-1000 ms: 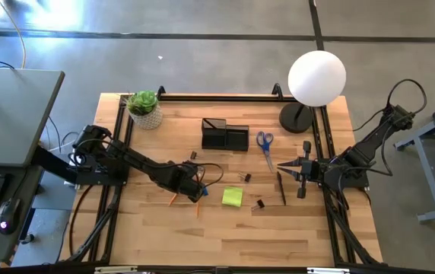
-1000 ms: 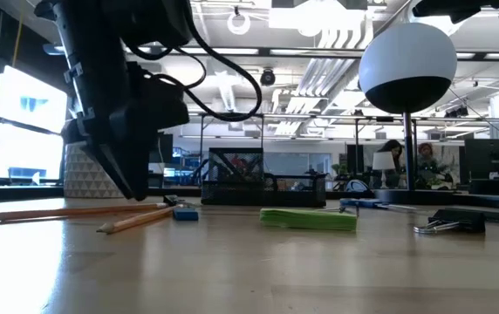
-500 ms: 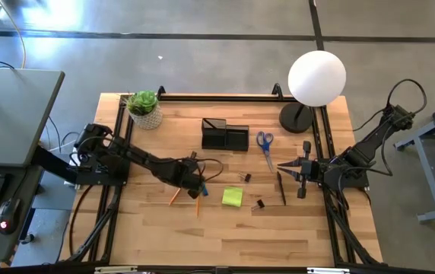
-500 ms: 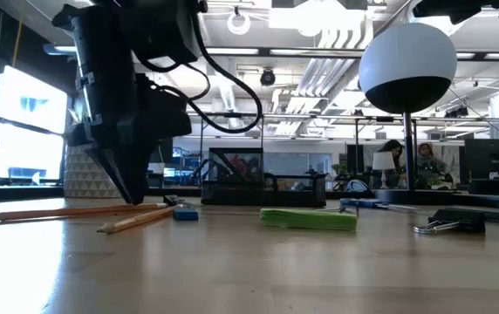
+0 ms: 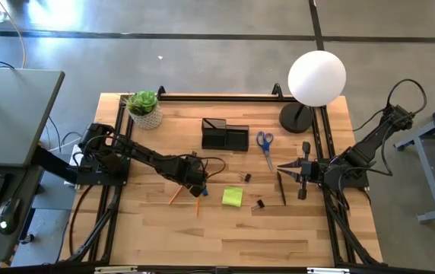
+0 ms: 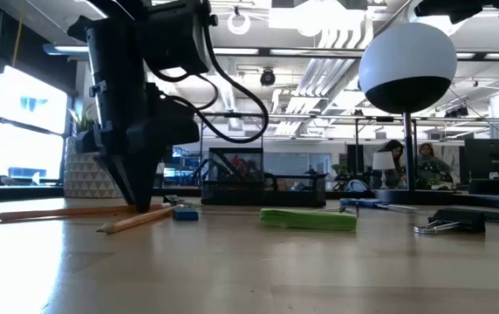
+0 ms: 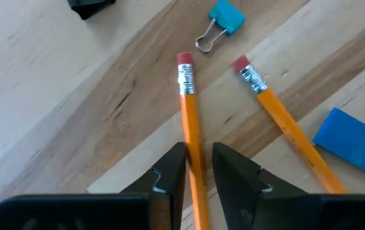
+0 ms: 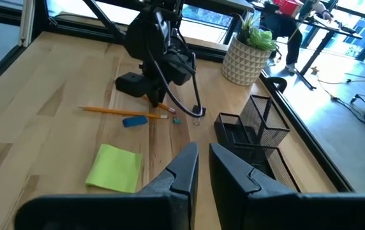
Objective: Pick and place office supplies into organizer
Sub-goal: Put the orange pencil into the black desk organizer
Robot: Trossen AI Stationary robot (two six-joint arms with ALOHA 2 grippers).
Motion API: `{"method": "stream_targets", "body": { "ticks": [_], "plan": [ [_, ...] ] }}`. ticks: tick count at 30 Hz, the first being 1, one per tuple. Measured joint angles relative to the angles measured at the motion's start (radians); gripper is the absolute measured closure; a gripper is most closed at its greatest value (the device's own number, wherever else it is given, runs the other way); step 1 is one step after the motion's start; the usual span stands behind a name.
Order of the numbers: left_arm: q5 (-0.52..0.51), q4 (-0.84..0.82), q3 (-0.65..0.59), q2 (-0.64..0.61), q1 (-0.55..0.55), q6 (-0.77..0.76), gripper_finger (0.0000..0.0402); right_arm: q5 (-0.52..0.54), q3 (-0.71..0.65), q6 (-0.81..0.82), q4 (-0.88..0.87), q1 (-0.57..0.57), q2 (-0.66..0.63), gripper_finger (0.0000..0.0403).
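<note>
Two orange pencils lie flat on the wooden table, erasers close together. My left gripper (image 5: 191, 187) (image 7: 198, 163) points down over the left one (image 5: 175, 196) and is closing on it. The other pencil (image 7: 284, 124) lies free beside a small blue piece (image 7: 355, 148) and a teal binder clip (image 7: 224, 19). The yellow-green sticky pad (image 5: 232, 197), blue scissors (image 5: 265, 144) and black organizer (image 5: 225, 135) rest on the table. My right gripper (image 5: 281, 167) waits above the right side, shut and holding nothing. My left gripper has the pencil's shaft (image 7: 192, 144) between its two fingers, a short way back from the eraser end (image 7: 184, 61). The fingers come from above, pointing down, and lie across the pencil. The pencil lies flat on the table (image 6: 58, 211).
A potted plant (image 5: 144, 108) stands at the far left and a globe lamp (image 5: 316, 76) at the far right. Black binder clips (image 5: 258, 204) (image 5: 244, 177) and a dark pen (image 5: 281, 186) lie right of the sticky pad. The near half of the table is bare wood.
My left gripper has sunk toward the table and shifted a little toward the right edge, so its fingertips now stand at the pencil. The pencils and the other supplies lie where they were.
</note>
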Motion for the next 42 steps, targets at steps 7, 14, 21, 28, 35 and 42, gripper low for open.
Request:
{"method": "stream_targets", "body": {
  "ticks": [7,14,21,28,35,42],
  "plan": [
    [-0.003,0.001,0.0,0.002,0.0,0.016,0.0383,0.0,0.0,-0.014,0.002,0.0,0.0,0.0371],
    [-0.015,0.001,-0.002,-0.003,0.0,0.025,0.0385,0.0,0.0,-0.022,0.002,0.0,0.0,0.0371],
    [-0.041,-0.011,0.033,-0.028,0.003,0.094,0.0397,0.0,0.0,-0.022,-0.021,0.0,0.0,0.0371],
    [-0.143,0.007,0.105,-0.092,-0.019,0.182,0.0399,0.004,-0.021,0.013,-0.079,0.0,0.0,0.0371],
    [-0.335,0.089,0.125,-0.19,-0.084,0.276,0.04,0.013,-0.179,0.037,0.219,-0.029,0.0,0.037],
    [-0.458,0.357,0.124,-0.245,-0.091,0.568,0.04,-0.139,-0.32,-0.037,0.632,-0.068,-0.001,0.0371]
  ]
}}
